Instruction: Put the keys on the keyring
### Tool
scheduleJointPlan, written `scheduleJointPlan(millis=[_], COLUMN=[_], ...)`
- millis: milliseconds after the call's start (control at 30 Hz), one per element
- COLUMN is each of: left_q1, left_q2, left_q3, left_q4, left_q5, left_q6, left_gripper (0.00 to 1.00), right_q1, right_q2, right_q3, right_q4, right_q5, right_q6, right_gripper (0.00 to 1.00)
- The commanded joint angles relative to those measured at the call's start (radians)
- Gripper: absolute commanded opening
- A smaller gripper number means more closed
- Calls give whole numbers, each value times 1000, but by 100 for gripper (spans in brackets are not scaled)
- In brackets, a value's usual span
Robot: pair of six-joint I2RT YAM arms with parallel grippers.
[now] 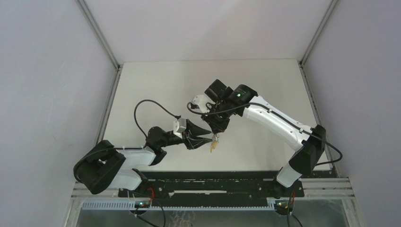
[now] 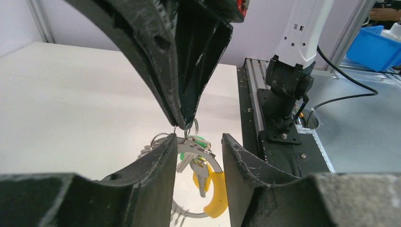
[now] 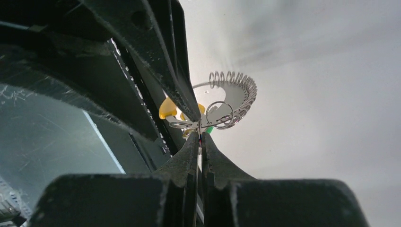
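The right pincer (image 3: 201, 138) was pressed together on the rim of the keyring (image 3: 240, 92), holding it up off the bench (image 2: 71, 94) near the middle of the workspace. The wrist view showed the ring's beaded edge curling away just past the fingertips, with smaller wire loops lying against it.

The left pincer (image 2: 199, 138) was spread, its tips just below the right one's closed point. The bunch hung in the gap between its fingers (image 2: 161, 161). The green key (image 2: 201, 141) sat highest there, right under the right pincer's tip. The yellow key (image 2: 215, 191) hung lower, clear of both left fingers. Whether either left finger touched the ring, I could not tell.

From above, the two pincers met tip to tip, and the yellow key dangled just beneath them, clear of the bench.
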Motion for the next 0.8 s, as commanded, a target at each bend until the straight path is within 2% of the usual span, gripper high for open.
scheduleJointPlan(millis=[0, 267, 567, 767], left_q1=[20, 35, 35, 35], left_q2=[7, -2, 14, 38], left_q3=[59, 59, 82, 94], left_q4=[63, 61, 61, 61], left_q5=[27, 28, 92, 130], left_q6=[-36, -50, -75, -93], left_gripper=[43, 43, 26, 22], right_q1=[18, 47, 66, 71], right_q2=[-69, -74, -71, -67], right_q3=[-4, -16, -13, -2], right_q4=[52, 53, 54, 52], right_q5=[-28, -30, -29, -20], right_q6=[-76, -116, -136, -153], right_gripper=[0, 0, 0, 0])
